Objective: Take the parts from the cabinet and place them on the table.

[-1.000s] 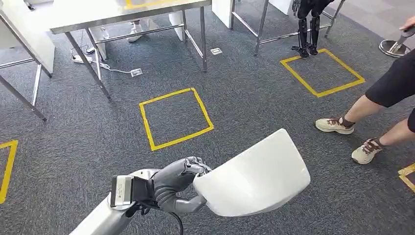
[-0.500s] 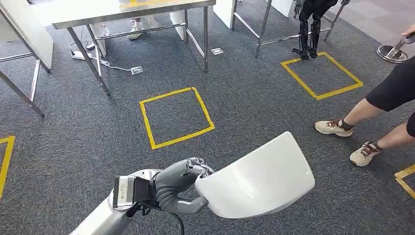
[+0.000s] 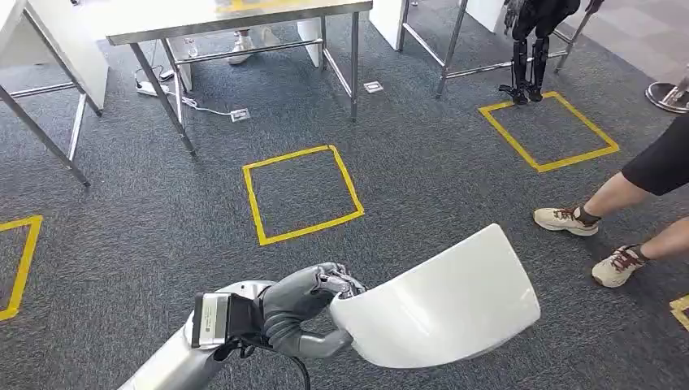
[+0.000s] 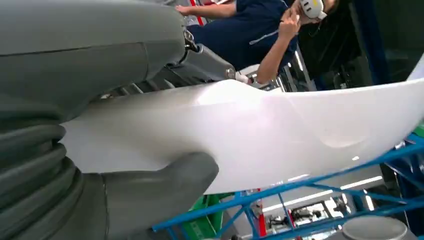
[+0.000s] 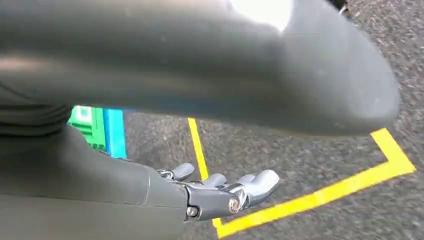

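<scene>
Already the left hand (image 3: 305,305) gripped the white part (image 3: 443,301) by its near edge, with the fingers curled over the rim and the thumb (image 4: 150,187) pressed under it, as the left wrist view showed. From the hand, the part stretched away forward and to the robot's right, so its long axis pointed to the right and a little upward, and its free end hung well apart from the hand, over the grey carpet (image 3: 122,244). The part was a curved white panel, held out in the air and touching nothing else.

The right hand (image 5: 222,192) hung low beside a yellow tape line on the floor; its fingers were loosely spread and it held nothing. So the left hand was the only one on the part.

Ahead of the left hand and well apart lay a yellow tape square (image 3: 302,193). Further forward and a little to the left stood a metal-legged table (image 3: 236,12). A person's legs (image 3: 617,203) were off to the right, beyond the part's free end. Probably the carrying was in progress, and the table lay forward of the hand, so the free end would arrive there first.
</scene>
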